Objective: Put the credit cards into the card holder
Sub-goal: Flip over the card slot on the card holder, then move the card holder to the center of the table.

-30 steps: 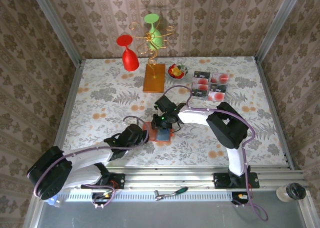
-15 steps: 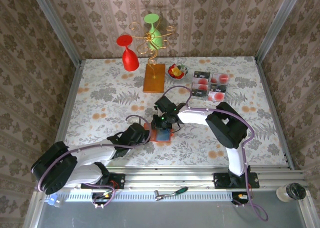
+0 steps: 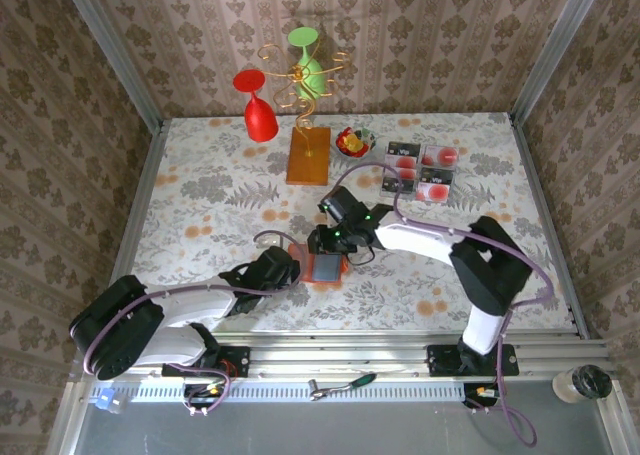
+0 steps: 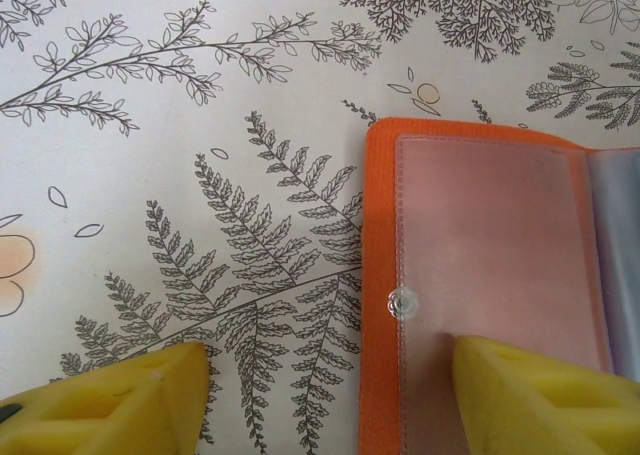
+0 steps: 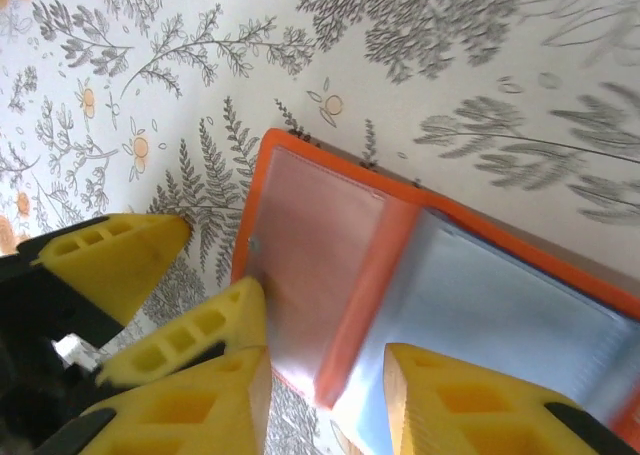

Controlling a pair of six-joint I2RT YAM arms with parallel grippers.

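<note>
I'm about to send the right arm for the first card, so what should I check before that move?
1. Card holder lies open and flat on the table: ok.
2. Its clear pocket is empty and ready for a card, as the left wrist view shows: ok.
3. Right gripper has its jaws apart above the holder and holds nothing: ok.
4. Left gripper steadies the holder: cannot tell. Its open jaws straddle the left edge.
5. All four credit cards are grouped at the far right, none in the holder: ok.
6. Small bowl sits apart from the cards, on their left: ok.
</note>
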